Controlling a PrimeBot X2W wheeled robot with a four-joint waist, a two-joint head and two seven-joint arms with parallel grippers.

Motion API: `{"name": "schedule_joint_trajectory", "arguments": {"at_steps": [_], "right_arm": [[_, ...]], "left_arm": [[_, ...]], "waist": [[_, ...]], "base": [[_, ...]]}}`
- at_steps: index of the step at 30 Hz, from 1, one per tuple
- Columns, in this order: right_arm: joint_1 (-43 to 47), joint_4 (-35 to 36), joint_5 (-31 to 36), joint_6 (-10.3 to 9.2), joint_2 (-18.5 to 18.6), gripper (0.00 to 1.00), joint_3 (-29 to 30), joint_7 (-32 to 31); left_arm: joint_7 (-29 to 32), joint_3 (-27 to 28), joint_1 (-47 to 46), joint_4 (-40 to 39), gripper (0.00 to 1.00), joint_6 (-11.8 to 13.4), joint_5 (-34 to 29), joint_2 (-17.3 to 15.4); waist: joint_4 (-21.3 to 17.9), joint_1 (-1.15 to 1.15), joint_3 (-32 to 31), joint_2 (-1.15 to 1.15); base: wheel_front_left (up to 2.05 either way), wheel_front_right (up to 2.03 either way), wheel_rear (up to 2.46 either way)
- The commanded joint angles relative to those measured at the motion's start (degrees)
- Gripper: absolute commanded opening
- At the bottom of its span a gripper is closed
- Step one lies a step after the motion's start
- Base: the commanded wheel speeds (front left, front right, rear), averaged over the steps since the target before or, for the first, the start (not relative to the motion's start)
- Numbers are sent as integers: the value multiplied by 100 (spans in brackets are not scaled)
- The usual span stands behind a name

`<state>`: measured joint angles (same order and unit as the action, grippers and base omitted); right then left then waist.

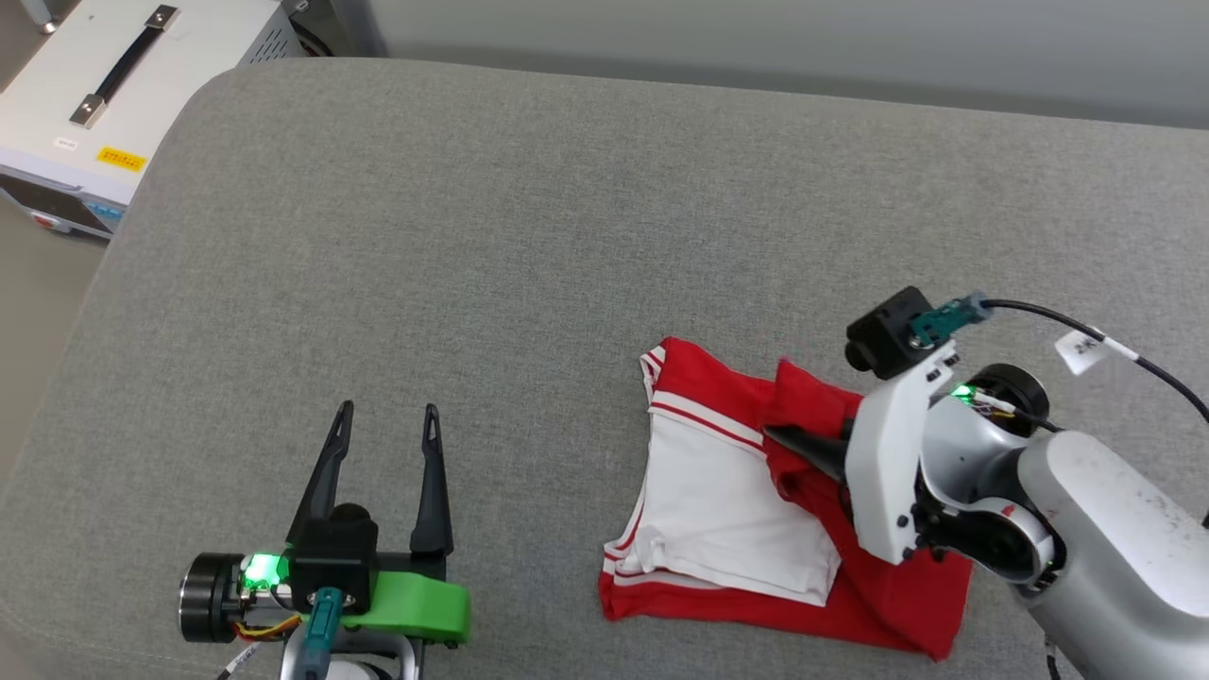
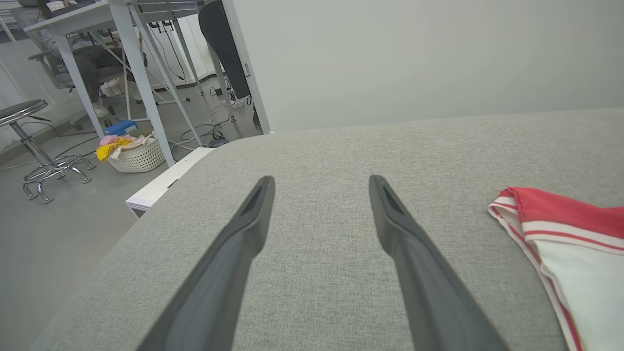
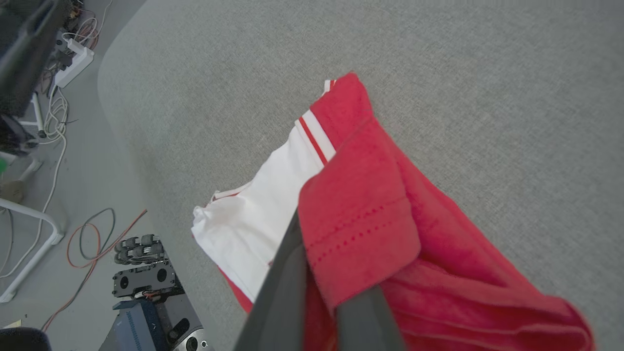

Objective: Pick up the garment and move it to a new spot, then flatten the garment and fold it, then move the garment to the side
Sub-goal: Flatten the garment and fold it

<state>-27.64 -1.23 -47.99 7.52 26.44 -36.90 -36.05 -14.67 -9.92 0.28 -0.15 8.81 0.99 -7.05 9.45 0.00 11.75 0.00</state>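
Garment (image 1: 718, 491), red with a white sleeve and striped trim on top, bunched and partly folded on the grey padded surface (image 1: 472, 236), at about 4 o'clock in the head view. Raised red fold with a stitched edge pinched by the right gripper (image 1: 776, 436), fingers pressed together on the cloth, reaching in from 3 o'clock. At 7 o'clock, left gripper (image 1: 388, 408), fingers spread wide, holding nothing, above bare surface well apart from the cloth. In its wrist view, striped sleeve edge at 4 o'clock. White equipment case (image 1: 113, 85) off the surface at 10 o'clock.
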Motion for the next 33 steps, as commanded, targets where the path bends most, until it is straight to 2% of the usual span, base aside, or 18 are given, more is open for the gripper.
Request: {"name": "schedule_joint_trajectory", "arguments": {"at_steps": [1,8,15,16,17,18,19,26,30,33], "right_arm": [[-189,-112,56,-3,-95,0,-113,97],[-813,-970,333,-3,-507,0,-809,488],[-989,-2046,589,-3,-630,0,-1285,831],[-977,-2128,572,-3,-646,19,-1323,889],[-954,-2186,524,-3,-667,47,-1382,943],[-954,-2185,508,-3,-665,90,-1448,999],[-970,-2155,518,-3,-639,100,-1495,1122],[-881,-1544,698,-3,-329,100,-1241,2169],[-630,-1187,999,-3,-155,100,-675,2735],[-338,-1060,1496,-3,-123,100,-96,3237]], "left_arm": [[-33,-12,-128,10,100,-17,-32,34],[-33,-88,-256,37,100,-35,-34,99],[-33,-114,-326,87,100,-22,-21,153],[-33,-109,-325,94,100,-19,-21,155],[-33,-96,-311,103,100,-11,-19,155],[-33,-82,-292,112,100,-5,-16,153],[-33,-69,-272,120,100,-4,-9,153],[-33,-14,-149,137,100,-24,-25,93],[-33,0,-58,117,100,-29,-47,39],[-33,-8,-1,99,100,-30,-59,11]], "waist": [[55,0,64,0],[191,0,214,0],[280,0,284,0],[276,0,271,0],[258,0,238,0],[238,0,206,0],[213,0,166,0],[-18,0,-163,0],[-212,0,-321,0],[-342,0,-420,0]], "base": [[0,0,0],[0,0,0],[0,0,0],[0,0,0],[0,0,0],[0,0,0],[0,0,0],[0,0,0],[0,0,0],[0,0,0]]}}
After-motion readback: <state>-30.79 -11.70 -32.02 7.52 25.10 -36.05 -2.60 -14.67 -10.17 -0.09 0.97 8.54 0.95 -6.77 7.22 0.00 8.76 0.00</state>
